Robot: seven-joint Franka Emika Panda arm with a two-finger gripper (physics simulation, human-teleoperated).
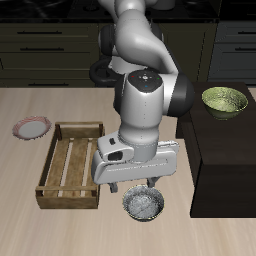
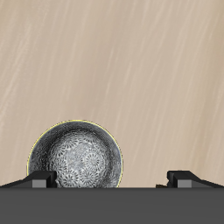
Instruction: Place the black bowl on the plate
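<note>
The black bowl sits upright on the bare wooden bench, close to its front edge and roughly midway along it, its speckled silvery inside facing up. The robot arm reaches forward from the back of the bench and hangs over the bowl, so that the gripper is just above the bowl's rear rim; the white hand body hides most of the fingers in the exterior view. In the wrist view the bowl shows in part, nothing is in it, and both dark fingertips stand well apart from each other, one over the bowl's edge and the other clear of it over the wood, so the gripper is spread wide and holds nothing. Just beside the bowl, toward the bench's middle, lies a slatted wooden crate. The plate, with its pinkish-red rim and pale centre, rests beyond the crate near a side edge of the bench, well apart from the bowl. At the opposite side a dark raised block carries an olive-yellow bowl on its top, toward the back.
</note>
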